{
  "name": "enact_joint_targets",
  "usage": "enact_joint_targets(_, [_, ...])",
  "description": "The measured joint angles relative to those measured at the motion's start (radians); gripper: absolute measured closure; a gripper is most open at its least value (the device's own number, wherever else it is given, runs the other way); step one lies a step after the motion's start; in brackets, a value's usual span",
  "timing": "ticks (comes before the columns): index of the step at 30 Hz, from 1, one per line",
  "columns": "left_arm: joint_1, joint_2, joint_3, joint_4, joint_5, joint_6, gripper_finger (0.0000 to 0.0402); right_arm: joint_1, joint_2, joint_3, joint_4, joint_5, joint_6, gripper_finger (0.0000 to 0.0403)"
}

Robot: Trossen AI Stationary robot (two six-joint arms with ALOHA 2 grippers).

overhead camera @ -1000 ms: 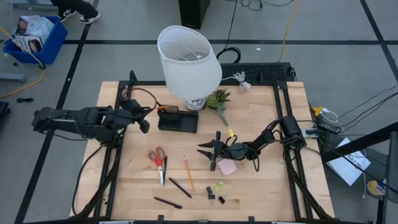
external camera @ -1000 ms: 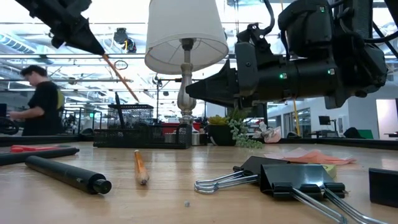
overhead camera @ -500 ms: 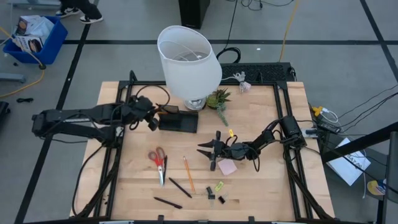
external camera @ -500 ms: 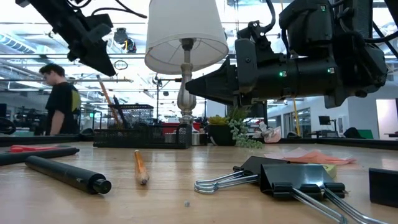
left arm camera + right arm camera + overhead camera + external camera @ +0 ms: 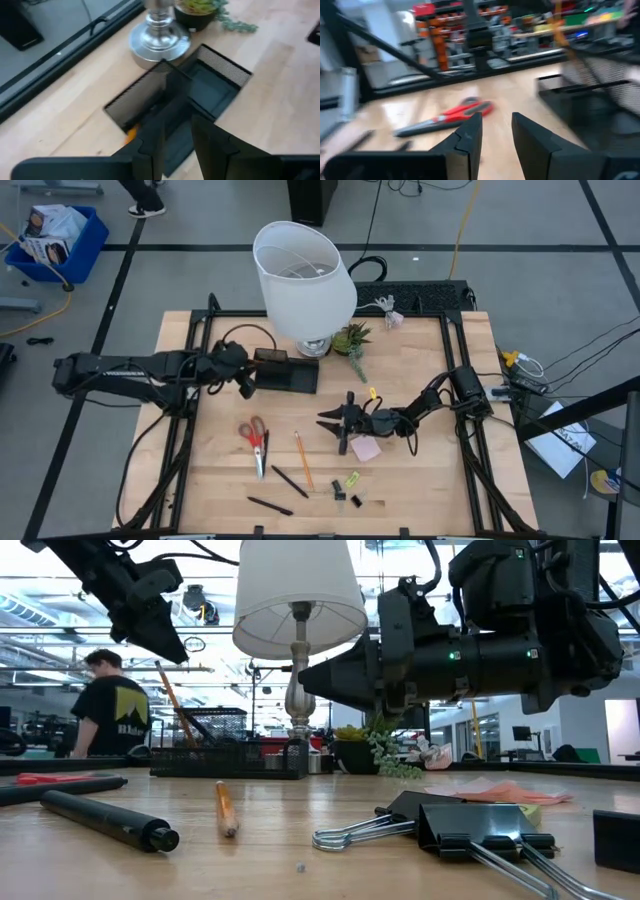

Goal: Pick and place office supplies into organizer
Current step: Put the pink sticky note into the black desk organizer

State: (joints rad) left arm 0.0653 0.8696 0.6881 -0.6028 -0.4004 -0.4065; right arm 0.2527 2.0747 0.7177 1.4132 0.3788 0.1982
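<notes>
Above the organizer [image 5: 285, 373], left gripper [image 5: 246, 383] slightly parted, empty; right gripper [image 5: 331, 427] likewise, near sticky-note pad [image 5: 365, 448].

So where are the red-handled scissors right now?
In the high view the red-handled scissors lie flat on the table's left half, in front of the organizer, with an orange pencil just to their right.

I have one camera overhead facing down at a slant on the desk [image 5: 420, 470]; one at desk-top level facing across; wrist cameras close in. All share the organizer [image 5: 286, 371].
</notes>
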Motion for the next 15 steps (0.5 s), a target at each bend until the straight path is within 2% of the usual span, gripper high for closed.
enact_joint_targets(4, [-0.08, 0.0, -0.022, 0.074, 0.0, 0.0, 0.0305, 0.0, 0.0, 0.0, 0.01, -0.093, 0.049, 0.0303])
enact_joint_targets(7, [-0.146, 0.0, -0.038, 0.145, -0.02, -0.005, 0.0303, 0.0, 0.0, 0.0, -0.008, -0.094, 0.052, 0.0303])
enact_joint_targets(15, [-0.351, 0.0, -0.081, 0.256, -0.158, 0.005, 0.0305, 0.0, 0.001, 0.0, -0.082, -0.094, 0.052, 0.0303])
